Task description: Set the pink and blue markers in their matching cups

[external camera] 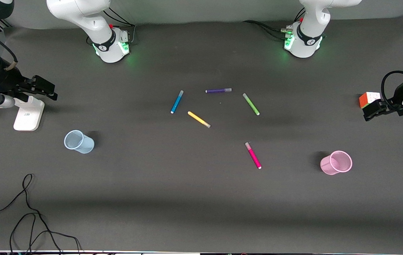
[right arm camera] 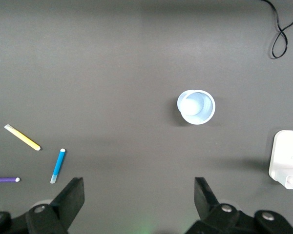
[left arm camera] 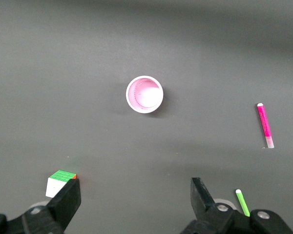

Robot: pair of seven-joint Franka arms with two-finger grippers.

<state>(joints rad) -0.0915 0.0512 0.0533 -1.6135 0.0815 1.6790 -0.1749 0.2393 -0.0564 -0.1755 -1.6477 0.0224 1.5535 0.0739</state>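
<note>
The blue marker (external camera: pixel 177 102) lies among other pens mid-table; it also shows in the right wrist view (right arm camera: pixel 58 165). The pink marker (external camera: pixel 253 155) lies alone, nearer the front camera, and shows in the left wrist view (left arm camera: pixel 265 125). The pale blue cup (external camera: pixel 79 142) (right arm camera: pixel 196 107) stands upright toward the right arm's end. The pale pink cup (external camera: pixel 336 163) (left arm camera: pixel 144 94) stands upright toward the left arm's end. Both cups are empty. My right gripper (external camera: pixel 49 91) (right arm camera: pixel 139 197) is open and empty over the right arm's end. My left gripper (external camera: pixel 369 113) (left arm camera: pixel 136 200) is open and empty over the left arm's end.
A purple pen (external camera: pixel 218 90), a green pen (external camera: pixel 251 104) and a yellow pen (external camera: pixel 199 119) lie beside the blue marker. A colour cube (external camera: pixel 369 99) sits by my left gripper. A white block (external camera: pixel 28 113) lies under my right gripper. A black cable (external camera: pixel 27 212) trails near the front edge.
</note>
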